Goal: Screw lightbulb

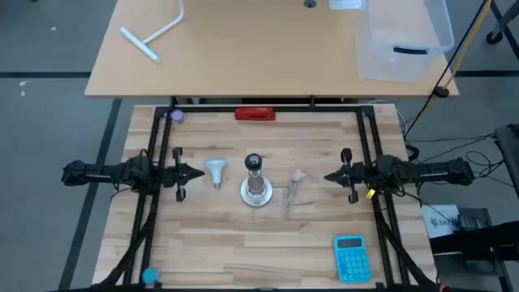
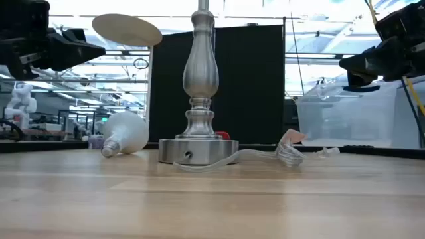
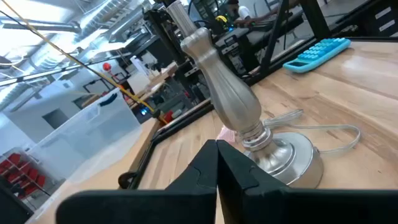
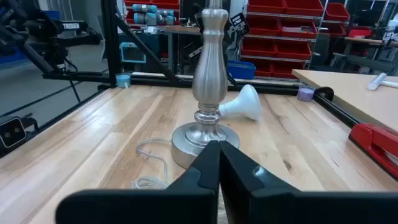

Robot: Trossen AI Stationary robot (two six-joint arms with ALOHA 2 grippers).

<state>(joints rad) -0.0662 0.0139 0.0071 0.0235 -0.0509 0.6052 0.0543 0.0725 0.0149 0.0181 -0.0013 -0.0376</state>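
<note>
The white lightbulb (image 1: 216, 171) lies on its side on the wooden table, left of the silver lamp stand (image 1: 255, 188); it also shows in the low view (image 2: 126, 135) and the right wrist view (image 4: 244, 103). The stand stands upright on its round foot at the table's middle. My left gripper (image 1: 199, 173) hovers shut above the table, just left of the bulb. My right gripper (image 1: 327, 176) hovers shut to the right of the stand. Neither touches anything.
A clear cord with a small pink piece (image 1: 297, 178) runs from the stand's foot to its right. A blue calculator (image 1: 351, 257) lies near the front right. A red object (image 1: 255, 113) sits at the far edge. A clear bin (image 1: 403, 36) stands on the desk behind.
</note>
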